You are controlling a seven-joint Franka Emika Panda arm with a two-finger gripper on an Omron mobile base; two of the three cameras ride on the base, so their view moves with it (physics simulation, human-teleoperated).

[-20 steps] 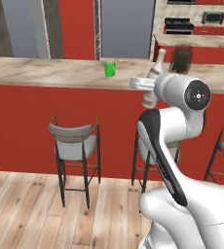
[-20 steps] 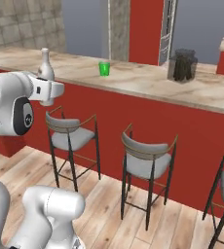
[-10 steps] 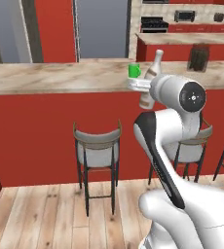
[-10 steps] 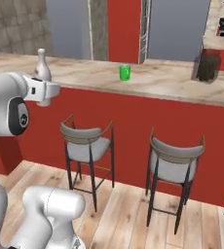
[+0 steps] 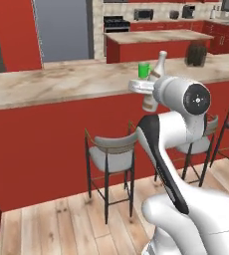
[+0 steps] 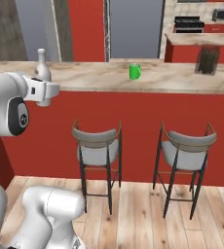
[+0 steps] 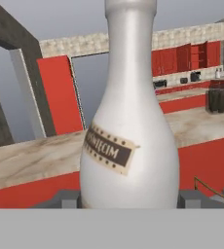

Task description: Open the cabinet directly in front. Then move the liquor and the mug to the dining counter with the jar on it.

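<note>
So the bench (image 5: 47,84) runs across the whole view w/ stools (image 6: 98,146) tucked under it, prob why the base sits back a bit. Jar (image 6: 207,60) is at the far right end, so it's the right bench. Bottle (image 7: 128,136) is upright in the gripper (image 5: 145,89), jaws clamped on its lower body, held short of the bench edge, not on it yet. Kept vertical so it sets down flat, imo. Mug (image 6: 135,71) already sits on the bench, between bottle and jar.
</note>
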